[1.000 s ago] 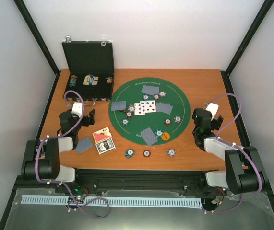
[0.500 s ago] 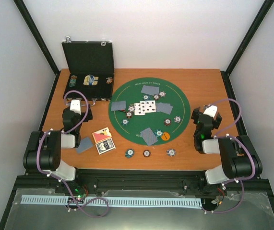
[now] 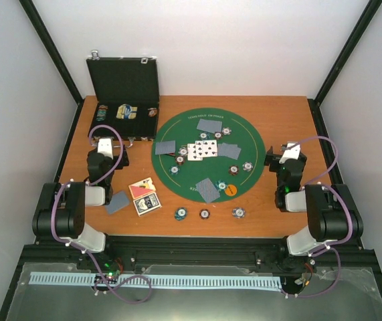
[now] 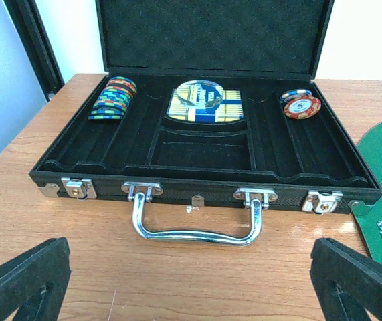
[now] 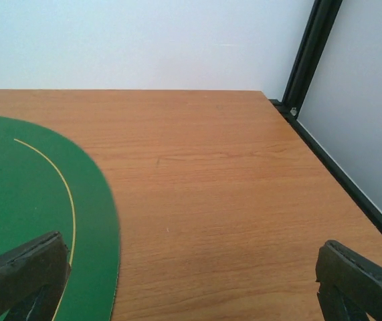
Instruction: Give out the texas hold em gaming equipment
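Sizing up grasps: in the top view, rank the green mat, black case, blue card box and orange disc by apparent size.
1. green mat
2. black case
3. blue card box
4. orange disc

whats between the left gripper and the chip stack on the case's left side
Left wrist view, from the left gripper: bare table, then the front wall of the black case with its chrome handle, then an empty slot short of the chip stack.

Playing cards [image 3: 202, 150] and striped chips [image 3: 247, 166] lie scattered on green mat [image 3: 177, 130].
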You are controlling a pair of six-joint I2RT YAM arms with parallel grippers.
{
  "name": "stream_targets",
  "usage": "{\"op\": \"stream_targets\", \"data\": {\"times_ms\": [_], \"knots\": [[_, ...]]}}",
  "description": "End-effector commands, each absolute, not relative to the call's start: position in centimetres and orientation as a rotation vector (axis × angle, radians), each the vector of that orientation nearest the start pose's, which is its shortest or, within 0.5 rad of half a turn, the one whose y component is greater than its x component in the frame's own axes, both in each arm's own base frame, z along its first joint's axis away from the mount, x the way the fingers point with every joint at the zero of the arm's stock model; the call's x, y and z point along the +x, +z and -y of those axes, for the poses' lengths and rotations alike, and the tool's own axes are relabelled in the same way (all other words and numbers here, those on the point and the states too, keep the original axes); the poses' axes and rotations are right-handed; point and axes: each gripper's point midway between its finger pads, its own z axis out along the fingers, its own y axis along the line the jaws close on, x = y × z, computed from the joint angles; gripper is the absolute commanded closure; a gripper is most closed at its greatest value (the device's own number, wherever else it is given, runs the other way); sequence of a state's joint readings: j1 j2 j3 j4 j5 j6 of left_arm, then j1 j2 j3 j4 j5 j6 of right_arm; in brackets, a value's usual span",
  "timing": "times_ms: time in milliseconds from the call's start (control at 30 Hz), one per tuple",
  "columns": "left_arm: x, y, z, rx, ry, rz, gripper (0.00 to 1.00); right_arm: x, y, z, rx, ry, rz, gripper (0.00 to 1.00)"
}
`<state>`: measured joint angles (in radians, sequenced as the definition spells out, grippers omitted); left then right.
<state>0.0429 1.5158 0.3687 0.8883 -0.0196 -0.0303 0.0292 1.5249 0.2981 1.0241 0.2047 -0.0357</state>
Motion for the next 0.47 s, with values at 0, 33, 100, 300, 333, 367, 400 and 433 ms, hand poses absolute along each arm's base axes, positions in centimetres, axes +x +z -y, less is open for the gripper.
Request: {"op": "stream_targets", "data": {"times_ms": [0, 33, 100, 300, 333, 367, 400, 433], "knots": [[40.36, 12.26, -1.88, -0.092, 0.016, -1.806, 0.00, 38.92, 12.29, 1.81, 0.063, -0.122, -1.758, 0.00], [40.36, 12.28, -1.87, -0.091, 0.016, -1.806, 0.00, 38.94, 12.30, 1.79, 0.063, -0.120, -1.758, 0.00], [40.35, 12.29, -1.87, -0.091, 0.017, -1.806, 0.00, 38.95, 12.30, 1.74, 0.061, -0.119, -1.758, 0.00], [40.43, 12.25, -1.88, -0.091, 0.017, -1.808, 0.00, 38.92, 12.23, 1.75, 0.061, -0.120, -1.760, 0.00], [40.47, 12.18, -1.89, -0.091, 0.017, -1.811, 0.00, 38.91, 12.21, 1.74, 0.061, -0.119, -1.761, 0.00], [40.48, 12.23, -1.88, -0.091, 0.017, -1.810, 0.00, 38.93, 12.23, 1.72, 0.060, -0.118, -1.760, 0.00], [40.45, 12.20, -1.88, -0.091, 0.017, -1.811, 0.00, 38.93, 12.24, 1.77, 0.062, -0.119, -1.760, 0.00], [40.38, 12.24, -1.89, -0.092, 0.017, -1.808, 0.00, 38.92, 12.23, 1.78, 0.063, -0.120, -1.760, 0.00]]}}
